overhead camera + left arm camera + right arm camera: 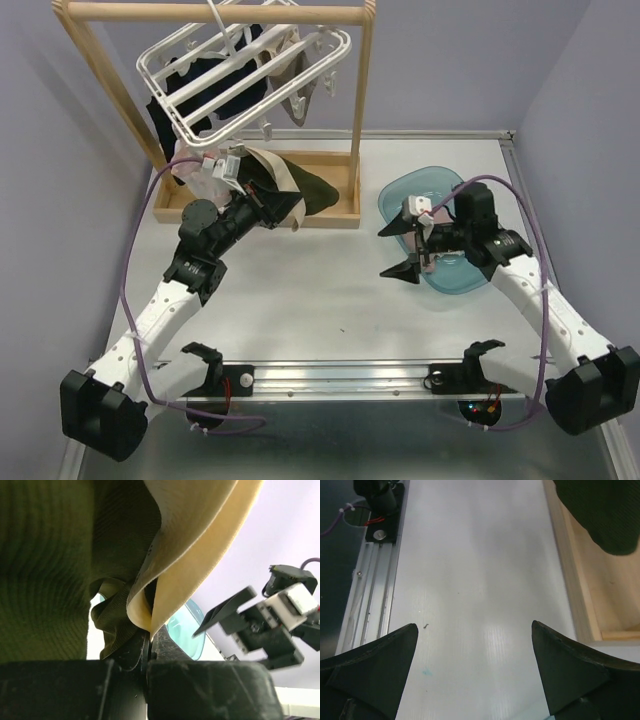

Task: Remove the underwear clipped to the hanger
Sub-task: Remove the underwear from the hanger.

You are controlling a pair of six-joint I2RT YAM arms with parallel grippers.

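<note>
We see the left end effector (288, 217) closed on a dark olive pair of underwear (318, 192) with a cream waistband (272, 168). In the left wrist view its fingers (125, 655) pinch a fold of the ribbed olive cloth (45, 570) together with the edge of the cream band, and no gap shows between them. This garment hangs low over the wooden base (330, 218) of the rail stand, below the near corner of the white hanger (250, 75). We cannot tell whether a clip holds it there.

The hanger hangs tilted from the stand's top rail (150, 12). Under its frame we see a black piece (162, 122) on the left and paler grey and cream pieces (298, 100) toward the right. A pink piece (188, 165) dangles at the near left corner, just beside the left arm's wrist.

The right end effector (397, 250) is spread wide and holds nothing. Its wrist view shows the two fingers well apart over the bare desk (470, 555), with the stand's base edge and a corner of olive cloth at the upper right. It hovers at the left rim of a teal plastic basin (455, 282), which sits on the desk to the right of the stand.
</note>
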